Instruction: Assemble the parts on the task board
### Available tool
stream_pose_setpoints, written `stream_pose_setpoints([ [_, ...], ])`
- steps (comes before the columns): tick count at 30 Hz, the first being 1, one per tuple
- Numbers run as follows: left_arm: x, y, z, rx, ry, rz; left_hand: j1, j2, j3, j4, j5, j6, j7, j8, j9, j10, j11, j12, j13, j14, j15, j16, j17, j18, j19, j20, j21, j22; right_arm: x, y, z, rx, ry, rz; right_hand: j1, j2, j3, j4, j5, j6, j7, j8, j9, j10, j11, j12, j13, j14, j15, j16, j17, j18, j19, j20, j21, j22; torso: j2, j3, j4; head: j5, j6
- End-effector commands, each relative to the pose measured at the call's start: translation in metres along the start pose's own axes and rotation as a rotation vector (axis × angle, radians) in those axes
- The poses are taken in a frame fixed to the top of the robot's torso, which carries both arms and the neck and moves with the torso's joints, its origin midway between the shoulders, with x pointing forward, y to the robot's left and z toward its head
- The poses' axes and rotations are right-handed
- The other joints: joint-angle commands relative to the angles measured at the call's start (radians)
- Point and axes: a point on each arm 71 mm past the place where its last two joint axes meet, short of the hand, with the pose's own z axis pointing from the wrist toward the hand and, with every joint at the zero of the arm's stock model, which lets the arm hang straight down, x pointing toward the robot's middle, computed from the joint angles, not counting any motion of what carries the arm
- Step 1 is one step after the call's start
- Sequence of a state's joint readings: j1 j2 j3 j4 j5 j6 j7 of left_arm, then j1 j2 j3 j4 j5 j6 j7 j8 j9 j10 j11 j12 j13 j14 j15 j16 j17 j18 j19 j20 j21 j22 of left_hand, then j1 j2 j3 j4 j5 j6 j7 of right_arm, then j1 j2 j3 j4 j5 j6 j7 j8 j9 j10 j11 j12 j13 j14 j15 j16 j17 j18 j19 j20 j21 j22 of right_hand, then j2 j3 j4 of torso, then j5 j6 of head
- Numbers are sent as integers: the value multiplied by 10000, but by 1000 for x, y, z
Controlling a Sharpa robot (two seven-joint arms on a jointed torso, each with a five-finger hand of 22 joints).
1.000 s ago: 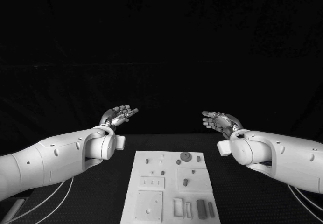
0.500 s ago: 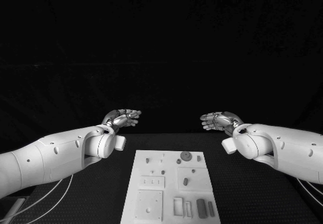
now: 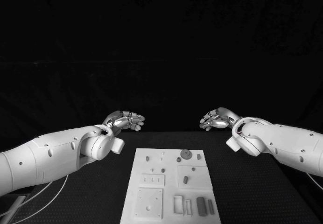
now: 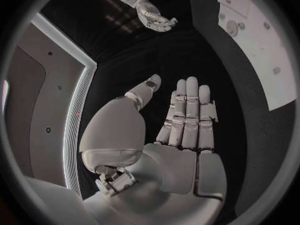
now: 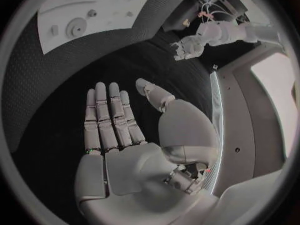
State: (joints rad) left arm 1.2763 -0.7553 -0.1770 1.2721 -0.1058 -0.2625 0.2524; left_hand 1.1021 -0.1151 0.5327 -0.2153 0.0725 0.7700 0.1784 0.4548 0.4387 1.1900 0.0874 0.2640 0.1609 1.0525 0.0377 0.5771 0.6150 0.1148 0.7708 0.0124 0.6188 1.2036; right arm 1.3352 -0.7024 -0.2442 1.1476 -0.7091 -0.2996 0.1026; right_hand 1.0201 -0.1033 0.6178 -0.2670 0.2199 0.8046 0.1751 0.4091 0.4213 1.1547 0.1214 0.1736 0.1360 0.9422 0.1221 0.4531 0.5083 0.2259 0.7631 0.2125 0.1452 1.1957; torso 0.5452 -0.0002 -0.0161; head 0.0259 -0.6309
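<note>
Left hand [image 3: 125,121] and right hand [image 3: 216,119] both hang above the far edge of the table [image 3: 256,186], released, fingers straight and close together in the wrist views, nothing in either. The task board [image 3: 172,186] lies mid-table, running toward the near edge, its parts [image 3: 186,155] untouched. Risk, as I judge it: the parts are small and close-set, so a descending hand could knock a neighbour; which pieces are loose or already seated cannot be made out.

White task board [image 3: 168,191] flat on table, small grey parts [image 3: 186,153] lying on it
</note>
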Motion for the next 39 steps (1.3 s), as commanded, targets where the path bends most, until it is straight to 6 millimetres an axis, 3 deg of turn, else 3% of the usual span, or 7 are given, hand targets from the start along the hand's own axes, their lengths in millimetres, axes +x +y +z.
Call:
stream_pose_setpoints([
  [1, 17, -5, -5, 210, 1644, 167, -123, 104, 11, -178, -84, -8, 48, -179, -49, -8, 57, -224, -34, -32, 90, -107, -34, -34, -19, -34, -15, -93, 8, 4, 4, -640, 814, -2339, 25, -198, 7, 81, -38, 82, -73, -97, -62, 103, 8, -165, -42, 577, -252, 164, 219, 336, 602, -21, 283, 23, 75, -80, 22, -71, 6],
  [5, 17, -9, -9, 281, 1700, 236, -312, 87, 33, -321, -96, -101, 102, -395, -79, -165, 160, -552, -103, -381, 309, -496, -169, -236, -361, -48, -174, -254, 16, 10, 5, -1127, 980, -3663, 106, -443, -53, 171, -163, 138, -102, -209, -104, 182, 19, -354, -15, 1447, -682, 515, 694, 359, 1555, -328, 698, 123, 163, -164, 75, -77, -41],
  [10, 16, -14, -14, 359, 1696, 235, -423, 28, 33, -304, -94, -129, 145, -475, -79, -224, 212, -688, -124, -433, 360, -614, -192, -316, -460, -74, -199, -306, 23, 19, 8, -1527, 986, -4687, 253, -817, -87, 365, -563, 262, -135, -262, -84, 341, -36, -483, 123, 2028, -985, 777, 1356, 359, 2241, -610, 1062, 288, 347, -167, 138, -35, -19],
  [20, 15, -32, -21, 741, 1652, 312, -522, -27, 45, -252, -103, -210, 194, -586, -79, -375, 299, -886, -165, -439, 383, -703, -187, -392, -517, -129, -183, -352, 40, 25, 12, -1734, 1163, -6089, 511, -926, 32, 438, -973, 458, -148, -316, -1, 543, -108, -656, 372, 2275, -1104, 691, 2228, 359, 2519, -751, 1253, 495, 773, -240, 354, -162, -9],
  [24, 16, -34, -24, 775, 1744, 338, -539, -64, 48, -244, -107, -248, 211, -628, -76, -445, 342, -965, -181, -440, 388, -733, -181, -418, -534, -155, -173, -368, 48, 29, 14, -1700, 1360, -6572, 559, -1109, 238, 577, -1642, 328, -134, -472, -28, 659, -137, -726, 476, 2278, -1101, 464, 2504, 359, 2468, -735, 1211, 525, 955, -280, 411, -264, 45],
  [29, 20, -39, -25, 917, 1915, 385, -512, -100, 60, -271, -121, -242, 215, -644, -59, -516, 410, -1044, -195, -454, 397, -769, -174, -448, -563, -180, -165, -386, 58, 28, 16, -1713, 1522, -7080, 556, -1296, 245, 646, -1713, -21, -243, -655, -79, 883, -227, -666, 591, 2346, -1133, 398, 2693, 359, 2521, -751, 1244, 582, 1161, -349, 462, -319, 77],
  [39, 22, -39, -24, 905, 1969, 394, -485, -154, 52, -321, -135, -234, 214, -659, -37, -577, 450, -1121, -205, -469, 410, -807, -163, -488, -592, -204, -152, -404, 69, 26, 17, -1835, 1535, -7535, 824, -1318, 495, 665, -1713, -18, -252, -610, -23, 805, -203, -800, 650, 2575, -1205, 386, 2974, 359, 2726, -851, 1385, 714, 1470, -433, 465, -282, 105],
])
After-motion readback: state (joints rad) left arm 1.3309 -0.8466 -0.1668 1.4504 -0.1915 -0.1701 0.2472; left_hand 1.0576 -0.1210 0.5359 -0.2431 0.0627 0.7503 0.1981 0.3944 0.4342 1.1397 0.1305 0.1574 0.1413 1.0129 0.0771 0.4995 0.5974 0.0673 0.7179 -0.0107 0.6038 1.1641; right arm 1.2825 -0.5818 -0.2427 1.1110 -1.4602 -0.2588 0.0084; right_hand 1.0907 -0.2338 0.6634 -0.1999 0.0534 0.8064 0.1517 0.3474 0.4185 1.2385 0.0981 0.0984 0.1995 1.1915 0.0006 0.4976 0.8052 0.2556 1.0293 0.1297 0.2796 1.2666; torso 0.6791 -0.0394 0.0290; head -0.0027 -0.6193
